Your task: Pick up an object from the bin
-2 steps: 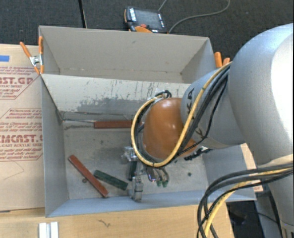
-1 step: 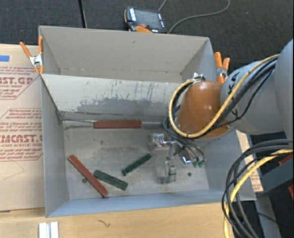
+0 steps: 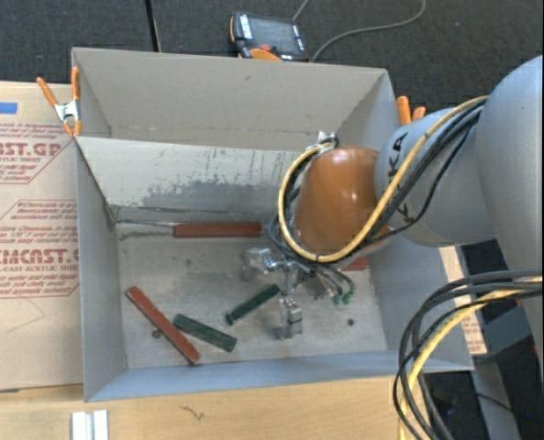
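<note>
The bin (image 3: 184, 269) is dull grey metal, its floor scuffed and scratched. The wrist cover (image 3: 338, 200) is smooth, glossy orange-brown. The end effector (image 3: 291, 324) looks like bare shiny metal. The red-brown stick (image 3: 218, 230) and dark green stick (image 3: 253, 304) look matt.

The orange cover (image 3: 336, 200) hides most of a red piece (image 3: 358, 264), seemingly a stick, at the right of the bin (image 3: 97, 273).

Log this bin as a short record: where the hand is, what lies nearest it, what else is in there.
bin: grey metal bin
hand: hand low over the floor, right of centre
nearest thing: dark green stick, lying tilted just left of the hand
front left: dark green bar beside a reddish-brown stick
back: reddish-brown bar along the back wall
</note>
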You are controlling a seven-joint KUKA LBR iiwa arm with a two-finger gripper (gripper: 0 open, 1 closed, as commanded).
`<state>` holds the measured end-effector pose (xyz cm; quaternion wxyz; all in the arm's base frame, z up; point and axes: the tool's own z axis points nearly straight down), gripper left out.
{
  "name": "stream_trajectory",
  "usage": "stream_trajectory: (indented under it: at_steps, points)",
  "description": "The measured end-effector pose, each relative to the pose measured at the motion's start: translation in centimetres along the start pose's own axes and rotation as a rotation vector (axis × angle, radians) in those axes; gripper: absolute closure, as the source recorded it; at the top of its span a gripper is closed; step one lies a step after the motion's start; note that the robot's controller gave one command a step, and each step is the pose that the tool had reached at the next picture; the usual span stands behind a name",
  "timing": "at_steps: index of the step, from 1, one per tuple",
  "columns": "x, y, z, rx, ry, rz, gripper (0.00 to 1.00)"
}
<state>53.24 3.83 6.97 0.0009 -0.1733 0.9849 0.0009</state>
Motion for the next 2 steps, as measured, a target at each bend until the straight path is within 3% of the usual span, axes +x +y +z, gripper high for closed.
stream_trajectory:
  at_steps: [1,2]
  points:
    - [0.0,-0.1,0.0,0.000,0.000,0.003,1.00]
    - [1.2,3.3,-16.5,0.003,-0.007,-0.109,1.00]
